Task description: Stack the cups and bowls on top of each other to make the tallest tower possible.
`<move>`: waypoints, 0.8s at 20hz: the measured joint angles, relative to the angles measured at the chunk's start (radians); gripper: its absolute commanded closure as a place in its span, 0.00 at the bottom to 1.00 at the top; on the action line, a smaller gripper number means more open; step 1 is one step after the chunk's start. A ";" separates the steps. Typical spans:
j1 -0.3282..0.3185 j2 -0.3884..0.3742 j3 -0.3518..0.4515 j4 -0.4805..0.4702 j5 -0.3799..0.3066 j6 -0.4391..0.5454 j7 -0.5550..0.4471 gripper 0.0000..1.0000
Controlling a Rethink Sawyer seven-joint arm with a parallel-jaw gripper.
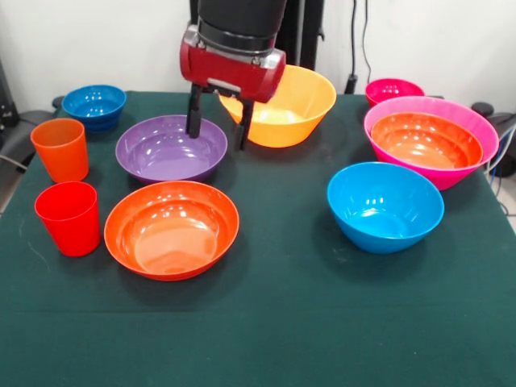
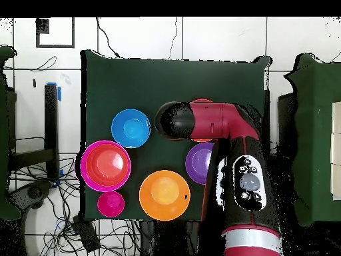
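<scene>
My gripper (image 1: 218, 140) hangs open and empty over the far right rim of the purple bowl (image 1: 165, 153), one finger above the rim and the other between it and the yellow-orange bowl (image 1: 282, 113). The tower is the large pink bowl (image 1: 468, 165) at the right, with a red-orange bowl (image 1: 425, 141) nested inside. A second red-orange bowl (image 1: 172, 230) sits front left. Beside it stand the orange cup (image 1: 60, 149) and the red cup (image 1: 68, 218). A blue bowl (image 1: 384, 207) lies front right. In the overhead view the arm (image 2: 246, 187) covers the gripper and part of the purple bowl (image 2: 196, 162).
A small blue bowl (image 1: 94, 105) sits at the far left corner and a small pink-red bowl (image 1: 393, 90) behind the tower. The green cloth (image 1: 266, 322) covers the table. Cables and dark chairs (image 2: 13, 133) surround it.
</scene>
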 measured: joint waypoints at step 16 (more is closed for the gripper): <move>0.013 -0.042 0.003 0.023 0.083 -0.024 0.000 0.00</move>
